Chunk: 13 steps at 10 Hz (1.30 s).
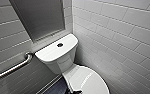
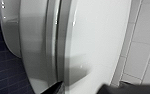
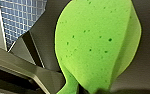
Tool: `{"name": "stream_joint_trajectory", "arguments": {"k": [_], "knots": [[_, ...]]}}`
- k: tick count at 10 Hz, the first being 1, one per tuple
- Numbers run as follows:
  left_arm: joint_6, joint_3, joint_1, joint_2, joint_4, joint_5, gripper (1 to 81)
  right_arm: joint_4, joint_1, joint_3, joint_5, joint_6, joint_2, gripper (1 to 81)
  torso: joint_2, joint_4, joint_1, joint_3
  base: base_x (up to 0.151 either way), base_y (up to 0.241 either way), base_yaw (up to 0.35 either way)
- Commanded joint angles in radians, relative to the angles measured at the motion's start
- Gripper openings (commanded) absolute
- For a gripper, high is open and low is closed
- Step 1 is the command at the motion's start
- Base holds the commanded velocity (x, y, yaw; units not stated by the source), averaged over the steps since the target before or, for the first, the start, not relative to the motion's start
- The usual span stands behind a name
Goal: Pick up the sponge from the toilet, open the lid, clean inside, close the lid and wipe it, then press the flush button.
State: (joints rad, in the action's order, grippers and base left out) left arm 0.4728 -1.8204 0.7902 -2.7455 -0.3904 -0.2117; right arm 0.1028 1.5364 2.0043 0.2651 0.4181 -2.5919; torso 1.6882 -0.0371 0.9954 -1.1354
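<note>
White wall tiles close in a corner where the toilet stands, with a grey panel set in the far wall behind it and a metal grab bar running along the left wall. On the flat top of the tank sits the flush button, round and dark in the middle. Nearer, the lid lies shut over the bowl, so what is inside cannot be seen; dark tiled floor shows to the left of the bowl. In the left wrist view the left gripper hangs close above the lid, its two dark tips set wide apart with bare white lid surface showing between them; whether they touch the plastic cannot be told, and they hold nothing. The right gripper is clamped on one narrow end of the sponge, which is bright green and pitted with small pores. Its broad rounded end stands free, away from the gripper, in front of grey surfaces and a patch of fine pale grid.
</note>
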Motion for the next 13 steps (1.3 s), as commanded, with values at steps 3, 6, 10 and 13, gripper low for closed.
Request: {"name": "stream_joint_trajectory", "arguments": {"k": [3, 6, 10, 13], "knots": [[-0.002, -0.042, -0.113, -0.071, 0.019, 0.031, 81.1, 0.018, 0.005, -0.023, -0.061, 0.002, 0.027, 1.0, 0.0, 0.0, 0.0, 0.0, 0.0, 0.0, 0.0], [-0.003, -0.166, -0.116, -0.152, 0.036, 0.078, 81.1, 0.018, 0.003, -0.029, -0.061, 0.002, 0.03, 1.0, 0.0, 0.0, 0.0, 0.0, 0.0, 0.0, 0.0], [0.0, -0.05, -0.179, -0.122, 0.022, 0.078, 81.1, 0.018, 0.003, -0.033, -0.061, 0.002, 0.03, 1.0, 0.0, 0.0, 0.0, 0.0, 0.0, 0.0, 0.0], [0.043, 0.041, -0.209, -0.082, 0.028, 0.069, 81.1, 0.018, 0.003, -0.032, -0.06, 0.002, 0.027, 1.0, 0.0, 0.0, 0.0, 0.0, 0.0, 0.0, 0.0]]}}
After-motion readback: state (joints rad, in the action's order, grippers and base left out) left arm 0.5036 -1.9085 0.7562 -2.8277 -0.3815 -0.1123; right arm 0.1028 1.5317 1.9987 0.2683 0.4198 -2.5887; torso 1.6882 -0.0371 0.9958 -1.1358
